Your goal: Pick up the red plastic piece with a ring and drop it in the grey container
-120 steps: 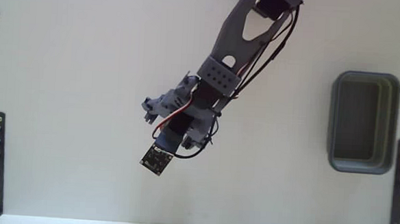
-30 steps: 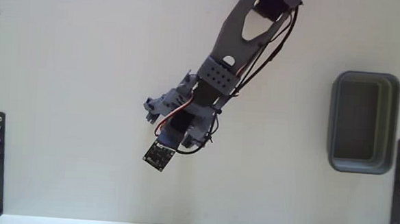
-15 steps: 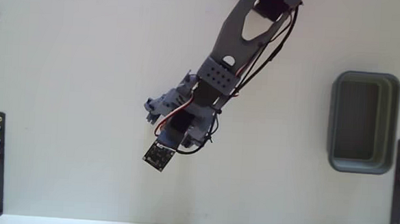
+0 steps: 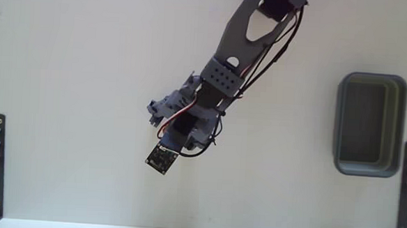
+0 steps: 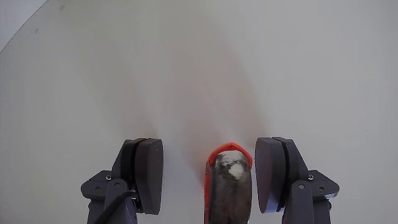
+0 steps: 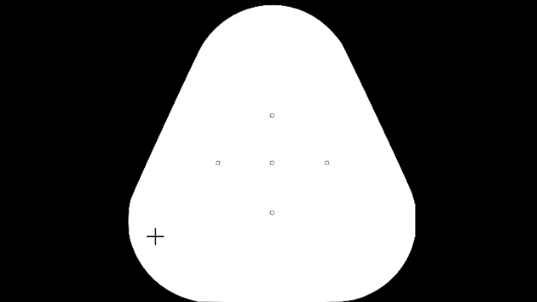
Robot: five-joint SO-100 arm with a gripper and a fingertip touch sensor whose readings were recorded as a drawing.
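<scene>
White table [image 4: 71, 107] lies bare around spread gripper [image 5: 210, 177] straddling red piece [image 5: 227, 151]; grey container [image 4: 369, 124] well apart.

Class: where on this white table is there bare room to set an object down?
Bare: the wide stretch left of the grey robot arm, and between it and the grey plastic tub. Crowded: between the open gripper, where the red plastic piece lies.

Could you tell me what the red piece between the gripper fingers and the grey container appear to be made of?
Red piece: likely matte plastic, with an even colour and a smooth moulded curve; its inside looks scuffed grey. Grey container: probably moulded plastic, with a thick rounded rim and a uniform dull finish.
</scene>
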